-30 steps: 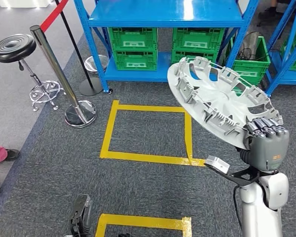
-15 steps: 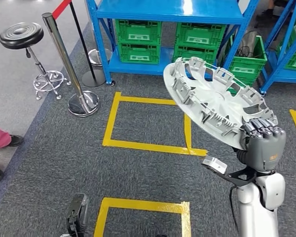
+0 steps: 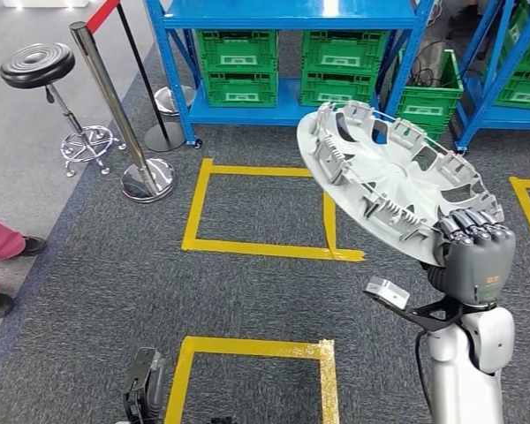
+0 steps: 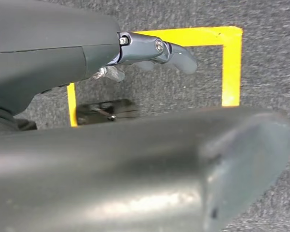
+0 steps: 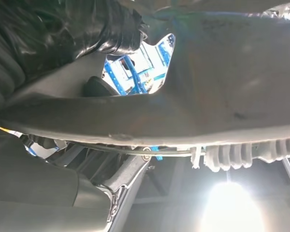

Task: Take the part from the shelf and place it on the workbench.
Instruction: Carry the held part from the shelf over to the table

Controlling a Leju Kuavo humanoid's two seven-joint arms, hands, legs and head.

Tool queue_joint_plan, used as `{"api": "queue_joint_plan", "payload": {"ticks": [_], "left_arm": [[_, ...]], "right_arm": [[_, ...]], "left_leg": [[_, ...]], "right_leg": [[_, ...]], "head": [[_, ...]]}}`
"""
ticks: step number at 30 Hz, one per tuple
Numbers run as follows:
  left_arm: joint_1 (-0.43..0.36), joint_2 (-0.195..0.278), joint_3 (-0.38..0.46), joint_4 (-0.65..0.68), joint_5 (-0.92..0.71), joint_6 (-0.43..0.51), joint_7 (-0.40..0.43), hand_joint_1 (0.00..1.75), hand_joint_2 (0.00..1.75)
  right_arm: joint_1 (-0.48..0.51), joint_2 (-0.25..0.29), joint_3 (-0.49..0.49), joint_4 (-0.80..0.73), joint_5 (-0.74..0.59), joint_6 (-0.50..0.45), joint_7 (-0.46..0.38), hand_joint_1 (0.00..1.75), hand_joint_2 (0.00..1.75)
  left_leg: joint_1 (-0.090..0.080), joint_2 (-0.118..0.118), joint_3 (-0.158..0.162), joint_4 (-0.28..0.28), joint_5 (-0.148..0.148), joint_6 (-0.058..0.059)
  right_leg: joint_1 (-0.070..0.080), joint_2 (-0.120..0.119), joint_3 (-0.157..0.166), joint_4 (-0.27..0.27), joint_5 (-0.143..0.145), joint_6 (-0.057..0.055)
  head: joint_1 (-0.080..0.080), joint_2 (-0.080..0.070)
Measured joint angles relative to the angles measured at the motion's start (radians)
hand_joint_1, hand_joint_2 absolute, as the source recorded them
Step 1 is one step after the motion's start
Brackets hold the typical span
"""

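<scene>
A: Where's the part (image 3: pixel 389 181)?
B: Off the blue shelf (image 3: pixel 283 18) already; right hand (image 3: pixel 477 256) grasps it at the rim edge nearest the robot; fingers curled over that rim; disc tilted, ribbed back face up, far edge raised toward the shelf.
A: So which way does it lie from the fingers?
B: Forward and to the robot's left of the right hand, over the grey carpet, well short of the shelf.
A: Left hand (image 4: pixel 154 48)?
B: Hangs low, near the yellow tape, well apart from the part; probably holding nothing, fingers look loosely extended; view too blurred to be sure.
A: Workbench?
B: Can't place it from here; right hand is the carrier.
</scene>
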Motion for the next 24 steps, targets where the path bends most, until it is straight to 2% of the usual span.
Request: {"api": "queue_joint_plan", "payload": {"ticks": [1, 2, 4, 5, 6, 9, 11, 12, 14, 15, 16, 17, 19, 20, 21, 22, 24], "left_arm": [[0.0, 0.0, 0.0, 0.0, 0.0, 0.0, 0.0, 0.0, 0.0], [0.0, 0.0, 0.0, 0.0, 0.0, 0.0, 0.0, 0.0, 0.0], [0.0, 0.0, 0.0, 0.0, -0.001, 0.0, 0.0, 0.0, 0.0], [-0.001, 0.0, 0.0, 0.0, -0.002, 0.0, 0.0, 0.0, 0.0], [-0.001, 0.001, 0.0, 0.0, -0.002, 0.0, 0.0, 0.0, 0.0], [-0.001, 0.002, 0.0, 0.0, -0.003, 0.0, 0.0, 0.0, 0.0], [-0.004, 0.002, 0.0, 0.0, -0.003, 0.0, 0.0, 0.0, 0.0], [-0.004, 0.001, 0.0, 0.0, -0.003, 0.0, 0.0, 0.0, 0.0], [-0.005, -0.001, 0.0, 0.0, -0.003, -0.001, 0.0, 0.0, 0.0], [-0.004, -0.002, 0.0, 0.0, -0.003, -0.001, 0.0, 0.0, 0.0], [-0.003, -0.002, 0.0, 0.0, -0.003, -0.002, 0.0, 0.0, 0.0], [-0.003, -0.003, 0.0, 0.0, -0.003, -0.002, 0.0, 0.0, 0.0], [-0.003, -0.004, 0.0, 0.0, -0.003, 0.0, 0.0, 0.0, 0.0], [-0.003, -0.005, 0.0, 0.0, -0.003, 0.001, 0.0, 0.0, 0.0], [-0.004, -0.006, 0.001, 0.0, -0.003, 0.001, 0.0, 0.0, 0.0], [-0.004, -0.006, 0.001, 0.0, -0.003, 0.001, 0.0, 0.0, 0.0], [-0.002, -0.006, 0.001, 0.0, -0.003, 0.002, -0.001, 0.0, 0.0]], "right_arm": [[0.001, 0.0, 0.0, 0.0, 0.0, 0.0, 0.0, 1.75, 1.75], [0.001, 0.0, 0.0, 0.0, 0.0, 0.0, 0.0, 1.75, 1.75], [0.001, 0.0, 0.0, 0.0, 0.0, 0.0, 0.0, 1.75, 1.75], [0.0, 0.0, 0.0, 0.0, 0.0, 0.0, 0.0, 1.75, 1.75], [-0.001, 0.0, 0.0, 0.0, 0.0, 0.0, 0.0, 1.75, 1.75], [-0.003, 0.001, 0.0, 0.001, 0.0, 0.0, 0.0, 1.75, 1.75], [-0.003, 0.001, 0.0, 0.001, 0.0, 0.0, 0.0, 1.75, 1.75], [-0.004, 0.001, 0.0, 0.001, -0.001, 0.0, 0.0, 1.75, 1.75], [-0.003, 0.002, 0.0, 0.002, -0.002, 0.0, 0.0, 1.75, 1.75], [-0.003, 0.002, 0.001, 0.003, -0.002, 0.0, 0.0, 1.75, 1.75], [-0.002, 0.002, 0.001, 0.005, -0.002, 0.0, 0.0, 1.75, 1.75], [-0.002, 0.002, 0.0, 0.007, -0.002, 0.0, 0.0, 1.75, 1.75], [-0.003, 0.002, 0.0, 0.009, -0.001, 0.0, 0.0, 1.75, 1.75], [-0.005, 0.002, 0.0, 0.01, -0.001, 0.0, 0.0, 1.75, 1.75], [-0.006, 0.002, 0.0, 0.01, -0.001, 0.0, 0.0, 1.75, 1.75], [-0.007, 0.002, 0.0, 0.011, 0.0, 0.0, 0.0, 1.75, 1.75], [-0.006, 0.002, -0.001, 0.012, 0.001, 0.0, 0.0, 1.75, 1.75]], "left_leg": [[0.002, 0.0, 0.006, 0.015, 0.004, 0.0], [0.003, 0.0, 0.03, -0.011, 0.024, 0.001], [0.002, -0.002, 0.111, -0.136, 0.071, 0.011], [-0.001, -0.004, 0.144, -0.194, 0.083, 0.018], [-0.003, -0.006, 0.164, -0.232, 0.087, 0.024], [-0.007, -0.005, 0.171, -0.264, 0.087, 0.038], [-0.003, -0.003, 0.174, -0.282, 0.094, 0.052], [-0.001, -0.002, 0.174, -0.288, 0.098, 0.058], [-0.004, -0.002, 0.168, -0.289, 0.102, 0.064], [-0.005, -0.002, 0.166, -0.289, 0.103, 0.065], [-0.006, -0.002, 0.165, -0.288, 0.104, 0.066], [-0.007, -0.002, 0.164, -0.286, 0.105, 0.066], [-0.007, -0.003, 0.163, -0.278, 0.103, 0.063], [-0.009, -0.003, 0.159, -0.271, 0.103, 0.059], [-0.01, -0.003, 0.154, -0.266, 0.103, 0.054], [-0.012, -0.003, 0.148, -0.262, 0.106, 0.048], [-0.012, -0.004, 0.14, -0.26, 0.112, 0.036]], "right_leg": [[0.0, 0.001, -0.007, 0.003, 0.003, 0.001], [0.0, 0.001, -0.013, 0.007, 0.004, 0.002], [0.0, 0.001, -0.019, 0.013, 0.003, 0.006], [0.001, 0.001, -0.022, 0.015, 0.004, 0.009], [0.0, 0.001, -0.025, 0.015, 0.006, 0.015], [-0.003, 0.001, -0.032, 0.01, 0.012, 0.034], [-0.002, 0.002, -0.052, 0.041, -0.014, 0.042], [-0.002, 0.004, -0.076, 0.088, -0.041, 0.045], [-0.002, 0.005, -0.141, 0.224, -0.098, 0.049], [-0.002, 0.005, -0.168, 0.277, -0.112, 0.051], [-0.002, 0.005, -0.178, 0.296, -0.105, 0.052], [-0.002, 0.005, -0.168, 0.272, -0.078, 0.052], [-0.003, 0.004, -0.107, 0.142, -0.008, 0.05], [-0.003, 0.005, -0.076, 0.08, 0.012, 0.048], [-0.002, 0.005, -0.059, 0.042, 0.021, 0.044], [-0.001, 0.007, -0.054, 0.029, 0.019, 0.039], [0.0, 0.008, -0.058, 0.027, 0.026, 0.025]], "head": [[0.0, 0.0], [0.0, 0.0], [0.0, 0.0], [0.001, 0.0], [0.0, 0.0], [-0.002, 0.0], [0.001, 0.0], [0.002, 0.0], [0.003, 0.0], [0.003, 0.0], [0.003, 0.0], [0.003, 0.0], [0.003, 0.0], [0.003, 0.0], [0.002, 0.0], [0.002, 0.0], [0.001, 0.0]]}}
